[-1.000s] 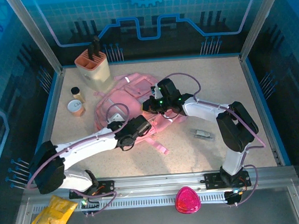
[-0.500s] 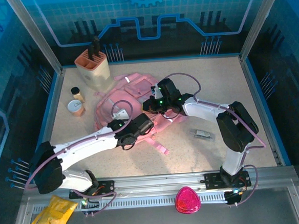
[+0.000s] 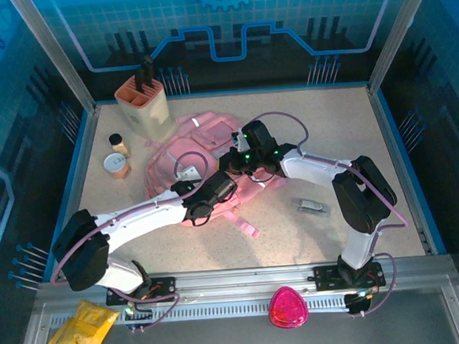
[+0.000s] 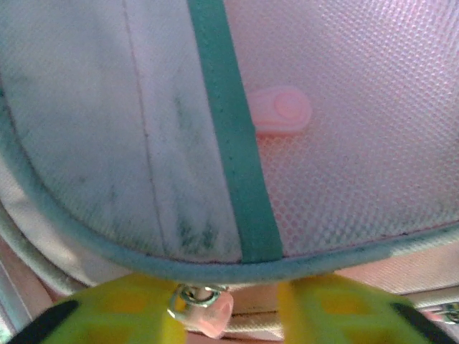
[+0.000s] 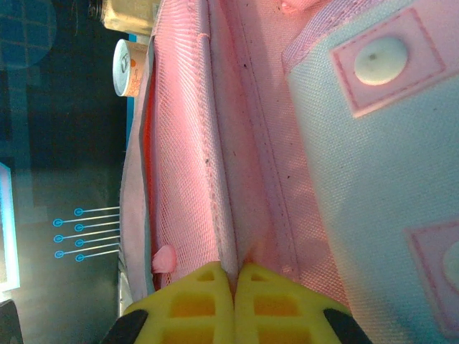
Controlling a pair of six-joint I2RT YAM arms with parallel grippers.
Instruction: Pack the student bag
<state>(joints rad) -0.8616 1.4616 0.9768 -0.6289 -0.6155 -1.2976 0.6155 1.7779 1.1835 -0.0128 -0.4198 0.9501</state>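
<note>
Right gripper (image 5: 233, 276): two yellow fingertips pressed together, clenched on a raised pink seam of the student bag (image 3: 211, 130). Pink mesh on one side of that seam, a pale panel on the other. On the panel, two pink stitched patches (image 5: 416, 43): one round white stud in full on the upper, the lower cut by the frame edge.

Left gripper (image 4: 228, 304): two yellow fingers apart, closing, with a zipper pull (image 4: 203, 307) in the gap, against one finger and clear of the other. Pull made of a metal ring and a pink tab. Above it, the bag's curved pocket edge with teal piping, one teal stripe (image 4: 231, 136) across a pale translucent panel, and one pink oval tag (image 4: 281, 111) on pink mesh; any lettering on the tag too faint to read.

From above: bag lying on the table (image 3: 344, 124), left of centre toward the far side, just beside a beige holder (image 3: 148, 107) with dark handles standing in it. Both arms reaching onto the bag's near part. Left of the bag, two small containers: a dark-capped bottle (image 3: 117, 142) and a white-lidded cup (image 3: 117, 164), with a dark mark on the lid too small to read. One small grey item (image 3: 311, 206) on the table right of the bag, well apart. On the near ledge, one yellow packet (image 3: 83, 328) and one pink rounded object (image 3: 288, 307).
</note>
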